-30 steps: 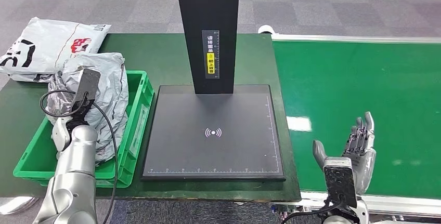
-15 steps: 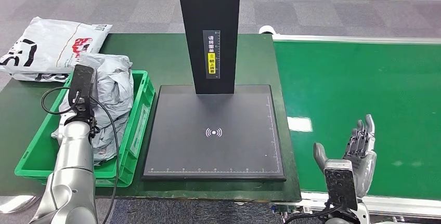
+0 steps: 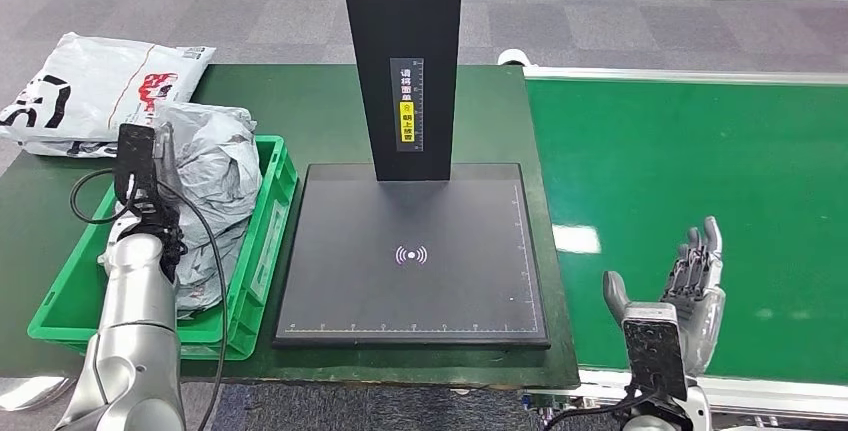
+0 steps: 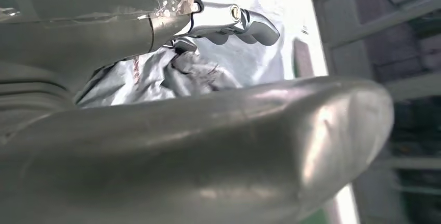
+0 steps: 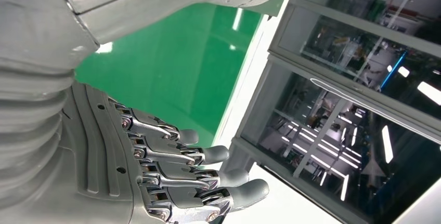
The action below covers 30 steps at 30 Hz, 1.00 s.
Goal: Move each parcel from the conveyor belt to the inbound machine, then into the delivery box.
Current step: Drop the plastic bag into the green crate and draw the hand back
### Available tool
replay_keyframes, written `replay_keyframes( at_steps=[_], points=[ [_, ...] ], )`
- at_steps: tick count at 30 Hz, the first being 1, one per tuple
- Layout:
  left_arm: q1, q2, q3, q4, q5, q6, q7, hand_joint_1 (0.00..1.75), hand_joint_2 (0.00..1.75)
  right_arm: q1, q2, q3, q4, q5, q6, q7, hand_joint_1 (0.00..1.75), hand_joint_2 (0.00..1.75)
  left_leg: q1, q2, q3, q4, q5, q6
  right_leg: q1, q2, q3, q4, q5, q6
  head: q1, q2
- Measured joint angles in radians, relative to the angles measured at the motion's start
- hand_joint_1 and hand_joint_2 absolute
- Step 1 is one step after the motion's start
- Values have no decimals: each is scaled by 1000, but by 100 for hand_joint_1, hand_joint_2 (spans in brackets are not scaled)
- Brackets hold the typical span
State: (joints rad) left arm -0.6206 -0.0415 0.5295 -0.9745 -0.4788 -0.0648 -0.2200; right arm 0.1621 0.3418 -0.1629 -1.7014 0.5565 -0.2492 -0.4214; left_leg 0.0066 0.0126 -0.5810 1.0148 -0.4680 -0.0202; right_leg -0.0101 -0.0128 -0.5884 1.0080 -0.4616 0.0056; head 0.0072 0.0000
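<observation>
Where belt (image 3: 690, 161) ends, table (image 3: 300, 111) (green).

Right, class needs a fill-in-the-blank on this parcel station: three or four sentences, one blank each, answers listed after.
1. The grey parcel lies in the ____ crate.
2. The right hand hovers over the conveyor belt with its fingers apart, holding ____.
3. The scanner plate carries ____ parcels.
4. The white parcel lies on the table, ____ the crate.

Missing words: green; nothing; no; outside
</observation>
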Motion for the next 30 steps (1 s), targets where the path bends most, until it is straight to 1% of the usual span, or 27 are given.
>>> replay_keyframes(
  at_steps=[2, 5, 8, 12, 14, 16, 20, 22, 24, 30],
  points=[
    [22, -10, 0, -38, 59, -36, -24, 0, 0, 1, 0, 0, 0, 1, -1, 0, 0, 175, 0, 0, 0, 0, 0, 0, 0, 0, 0, 0, 0, 0, 0, 0],
    [81, -43, 0, -137, 127, -66, -51, 0, 0, 9, 0, 0, -2, 1, -4, 0, 0, 175, 0, 0, 0, 0, 0, 0, -1, 1, -1, 0, 0, 0, 0, 0],
    [132, -74, 0, -226, 150, -74, -51, 0, 0, 16, 0, 0, -3, 3, -4, 0, 0, 175, 0, 1, 0, 0, -1, 1, -1, 1, -1, 0, -1, 0, 0, 0],
    [174, -98, -1, -308, 160, -68, -62, 0, 0, 20, 0, 0, -4, 4, -9, 1, 0, 175, 0, 1, 0, 0, -1, 1, -1, 1, -1, 0, -1, 0, 0, 0],
    [217, -124, -9, -382, 142, -29, -89, 0, 0, 26, 0, 0, -11, 3, -17, 5, 0, 175, 0, 2, 0, 0, -1, 1, -1, 2, -1, 0, -1, 0, 0, 0],
    [284, -159, -36, -491, 105, 39, -112, 0, 0, 38, 0, 0, -23, 0, -27, 12, 0, 175, 0, 3, 0, 0, -2, 1, -1, 2, -2, 0, -1, 0, 0, 0],
    [430, -225, -157, -715, 26, 206, -162, 0, 0, 63, 0, 0, -50, -9, -47, 23, 0, 175, 0, 2, 0, 0, -4, 2, -1, 1, -1, -1, -3, 1, 0, 0],
    [478, -238, -220, -792, 9, 259, -173, 0, 0, 72, 0, 0, -61, -11, -53, 25, 0, 175, 0, 1, 0, 0, -5, 3, -2, 1, 0, -1, -4, 1, 0, 0],
    [505, -241, -267, -845, 6, 281, -176, 0, 0, 78, 1, 0, -69, -11, -56, 27, 0, 175, 0, 1, 0, 0, -5, 3, -2, 1, 0, -1, -4, 1, 0, 0],
    [549, -240, -358, -922, 18, 326, -198, 0, 0, 87, 3, 0, -84, -16, -64, 32, 0, 175, 0, 1, 1, 0, -5, 2, -1, 1, 0, -1, -4, 1, 0, 0]
  ],
)
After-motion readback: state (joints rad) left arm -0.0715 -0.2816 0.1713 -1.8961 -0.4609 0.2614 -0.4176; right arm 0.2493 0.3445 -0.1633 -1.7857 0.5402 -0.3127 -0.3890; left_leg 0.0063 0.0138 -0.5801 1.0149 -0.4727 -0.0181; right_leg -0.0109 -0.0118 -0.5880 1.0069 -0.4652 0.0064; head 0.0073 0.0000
